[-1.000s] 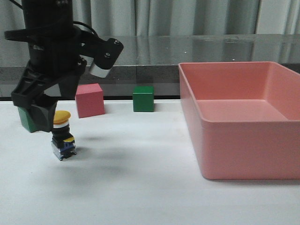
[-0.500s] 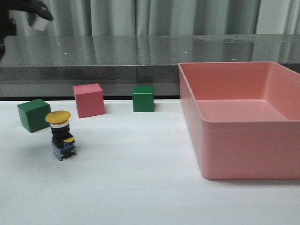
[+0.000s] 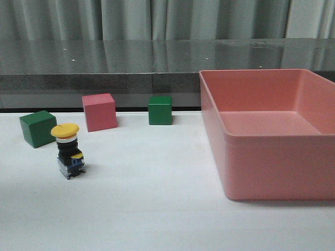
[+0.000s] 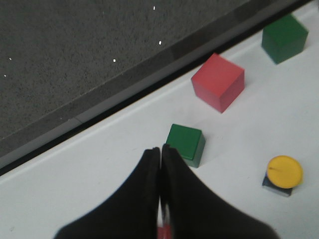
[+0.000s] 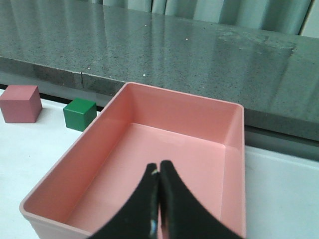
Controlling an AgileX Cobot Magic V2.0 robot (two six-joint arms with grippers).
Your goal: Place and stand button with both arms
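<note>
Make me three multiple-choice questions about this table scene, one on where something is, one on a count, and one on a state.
1. Where is the yellow-capped push-button?
A. inside the pink plastic bin
B. on the white table, in front of the left green cube
C. on top of the pink cube

2. How many green cubes are there?
A. one
B. two
C. three

3. How is the button posed?
A. upright, cap up
B. on its side
C. held in a gripper

Answers: 1 B, it stands near the left green cube, outside the pink bin. 2 B, the second green cube sits beside the pink cube. 3 A, cap on top, nothing touches it.
</note>
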